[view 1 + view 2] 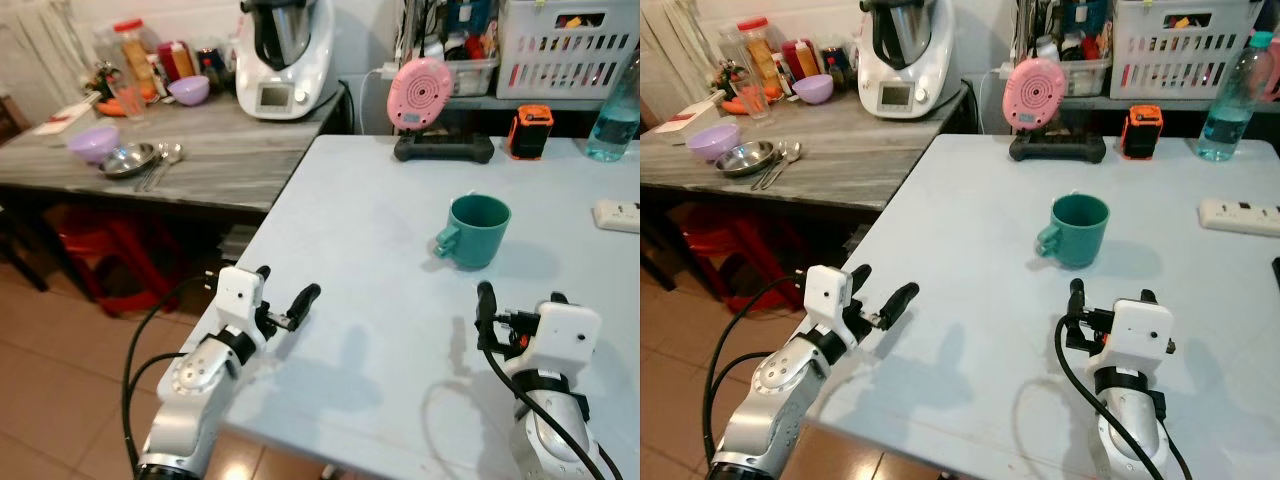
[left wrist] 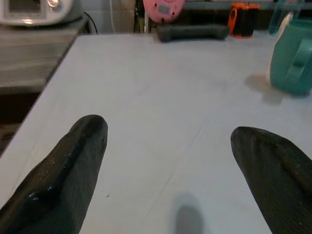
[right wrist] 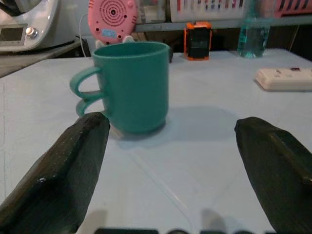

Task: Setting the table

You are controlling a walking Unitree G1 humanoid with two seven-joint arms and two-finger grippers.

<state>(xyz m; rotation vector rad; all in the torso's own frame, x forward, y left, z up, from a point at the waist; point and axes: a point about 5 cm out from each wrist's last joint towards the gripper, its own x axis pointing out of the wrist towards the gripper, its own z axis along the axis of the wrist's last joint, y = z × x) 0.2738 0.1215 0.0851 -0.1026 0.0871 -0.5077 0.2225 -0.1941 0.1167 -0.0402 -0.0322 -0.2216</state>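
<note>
Teal plastic, the mug (image 1: pixel 476 230) stands upright on the pale blue surface (image 1: pixel 380 330), handle turned toward the robot's left. No brand, label or writing can be read on anything here; the screen on the white kitchen machine (image 1: pixel 285 55) is too small to make out.

The right claw (image 1: pixel 1106 295) hovers low over the surface just short of the mug. In its wrist view the two black fingers (image 3: pixel 68 170) are spread wide with nothing between them, and the mug (image 3: pixel 129 85) sits ahead of the gap, nearer the one finger than the other, apart from both. The left claw (image 1: pixel 284 294) hangs over the near left edge of the surface, well apart from the mug; its fingers (image 2: pixel 63 170) are likewise spread wide and hold nothing.

Around the mug the surface lies bare on all sides. Along the far edge stand a pink round gadget (image 1: pixel 420 93) on a black base, an orange and black box (image 1: pixel 529 131) and a clear water bottle (image 1: pixel 612 115); a white power strip (image 1: pixel 617 215) lies by the right edge.

On the grey wooden counter (image 1: pixel 210 160) to the left sit a purple bowl (image 1: pixel 93 143), a steel dish (image 1: pixel 127 159) and spoons (image 1: pixel 160 163), with a second purple bowl (image 1: pixel 188 90) further back. A white basket (image 1: pixel 565 45) rests on a shelf behind.
</note>
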